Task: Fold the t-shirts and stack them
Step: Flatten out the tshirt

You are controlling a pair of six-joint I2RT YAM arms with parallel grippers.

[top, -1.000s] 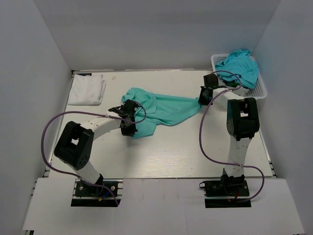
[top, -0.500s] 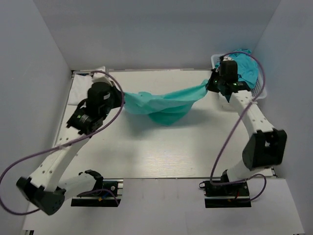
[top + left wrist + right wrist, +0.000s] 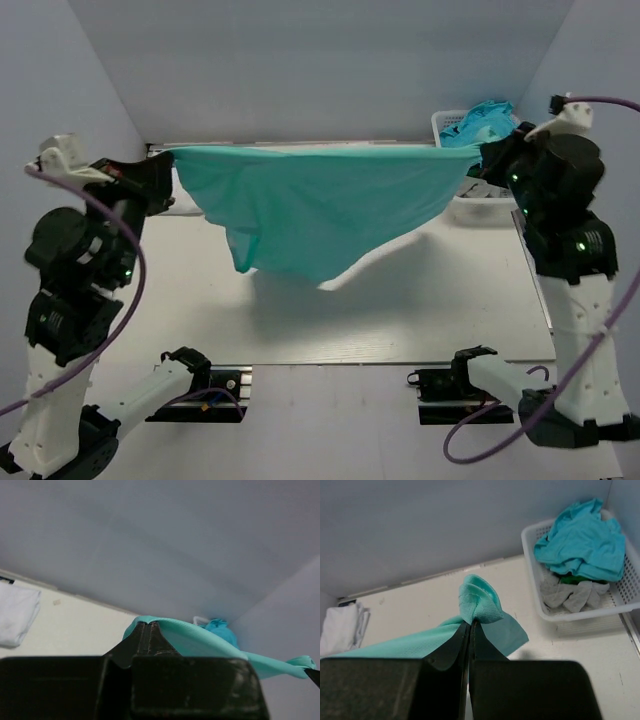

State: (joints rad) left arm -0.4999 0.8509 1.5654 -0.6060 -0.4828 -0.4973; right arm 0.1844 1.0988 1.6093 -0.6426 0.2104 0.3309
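Note:
The mint green t-shirt (image 3: 310,205) hangs stretched in the air between both arms, high above the table. My left gripper (image 3: 165,160) is shut on its left corner; in the left wrist view the cloth (image 3: 200,642) drapes over the closed tips (image 3: 149,625). My right gripper (image 3: 478,160) is shut on the right corner; the right wrist view shows the bunched hem (image 3: 480,602) pinched at the tips (image 3: 471,622). A folded white t-shirt (image 3: 340,627) lies at the table's far left. Turquoise (image 3: 582,537) and grey (image 3: 567,595) t-shirts lie in the basket.
The white lattice basket (image 3: 452,122) stands at the far right corner, against the back wall; it also shows in the right wrist view (image 3: 580,612). Grey walls enclose the table on three sides. Both arm bases sit at the near edge.
Both arms have risen high and moved apart, lifting the mint shirt off the table and pulling its top edge taut. It now hangs spread out instead of sagging low.

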